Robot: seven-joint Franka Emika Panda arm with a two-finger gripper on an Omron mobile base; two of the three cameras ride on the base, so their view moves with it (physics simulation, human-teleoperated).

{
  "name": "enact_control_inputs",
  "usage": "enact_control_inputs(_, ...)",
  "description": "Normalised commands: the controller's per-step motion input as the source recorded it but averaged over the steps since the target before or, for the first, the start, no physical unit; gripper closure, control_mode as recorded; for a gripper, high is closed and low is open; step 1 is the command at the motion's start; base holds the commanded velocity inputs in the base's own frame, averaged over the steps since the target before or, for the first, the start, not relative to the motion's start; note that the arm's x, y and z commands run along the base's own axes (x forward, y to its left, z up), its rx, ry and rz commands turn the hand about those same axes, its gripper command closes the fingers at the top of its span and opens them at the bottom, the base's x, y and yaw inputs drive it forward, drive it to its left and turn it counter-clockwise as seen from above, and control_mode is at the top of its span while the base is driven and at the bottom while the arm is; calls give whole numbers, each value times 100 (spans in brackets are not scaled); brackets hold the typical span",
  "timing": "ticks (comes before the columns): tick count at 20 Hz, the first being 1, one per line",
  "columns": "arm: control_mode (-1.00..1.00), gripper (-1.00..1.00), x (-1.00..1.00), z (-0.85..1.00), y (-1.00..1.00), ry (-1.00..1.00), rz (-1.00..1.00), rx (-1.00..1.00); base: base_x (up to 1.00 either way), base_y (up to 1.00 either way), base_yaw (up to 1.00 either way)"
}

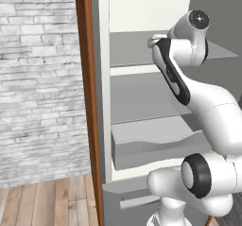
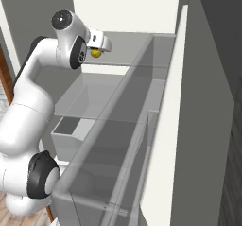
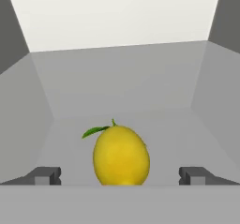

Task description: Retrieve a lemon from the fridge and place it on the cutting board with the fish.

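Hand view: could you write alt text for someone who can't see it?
A yellow lemon with a green leaf sits on a grey fridge shelf, centred between the two dark fingertips of the open tool.

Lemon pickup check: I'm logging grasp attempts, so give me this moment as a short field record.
target: lemon, yellow, green leaf at its top
location: on a grey upper shelf inside the open fridge
end effector: open, reached into the fridge at shelf level
fingertips: one on each side of the lemon, both apart from it
held: nothing
lemon seen from right base view: partly hidden behind the hand
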Motion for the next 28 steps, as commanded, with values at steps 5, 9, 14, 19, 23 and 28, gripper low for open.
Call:
enact_control_inputs(5, -100, -100, 15, -19, 0, 0, 0, 0, 0, 0, 0)
enact_control_inputs(9, -100, -100, 25, -16, 0, 4, 0, 0, 0, 0, 0)
enact_control_inputs(14, -100, -100, 30, -12, 0, 6, 0, 0, 0, 0, 0)
enact_control_inputs(19, -100, -100, 9, -1, 0, 2, 0, 0, 0, 0, 0)
enact_control_inputs(23, -100, 100, 4, 0, 0, 0, 0, 0, 0, 0, 0)
enact_control_inputs(28, -100, 100, 1, 0, 0, 0, 0, 0, 0, 0, 0)
